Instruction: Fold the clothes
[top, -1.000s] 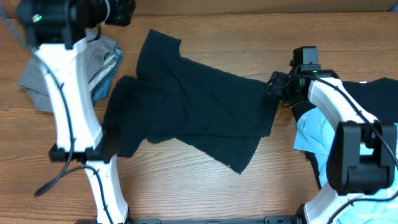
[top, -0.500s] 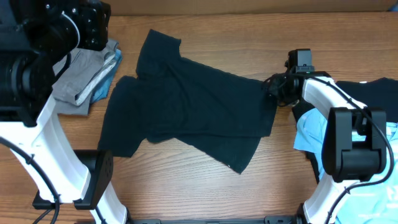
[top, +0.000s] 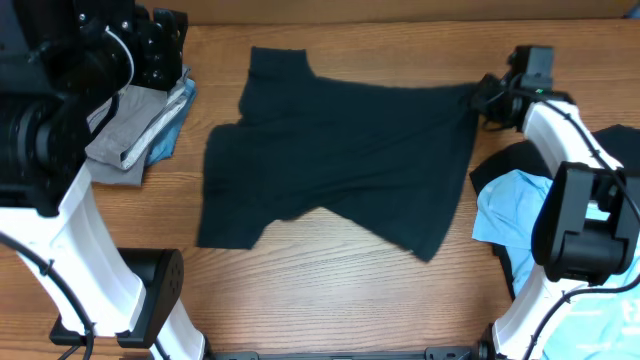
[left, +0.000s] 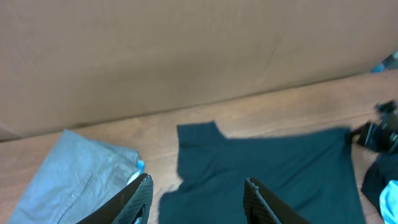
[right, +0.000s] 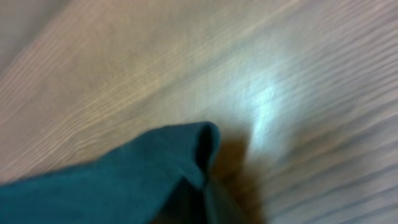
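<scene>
A dark teal T-shirt (top: 340, 150) lies spread across the middle of the wooden table, one sleeve toward the back. My right gripper (top: 483, 98) is at the shirt's back right corner, shut on that edge. In the blurred right wrist view a fold of the teal cloth (right: 112, 180) runs into the right gripper (right: 202, 186). My left gripper (top: 165, 50) hangs high at the back left, open and empty. In the left wrist view the left gripper (left: 198, 180) is far above the T-shirt (left: 267, 162).
A folded pile of grey and blue clothes (top: 135, 125) sits at the back left, also in the left wrist view (left: 68, 174). A light blue garment (top: 505, 210) and a black one (top: 610, 150) lie at the right. A cardboard wall (left: 186, 50) backs the table.
The right gripper shut on the shirt's right edge and dragged it back and right, which spread the shirt flatter. The left arm lifted and swung to the left.
</scene>
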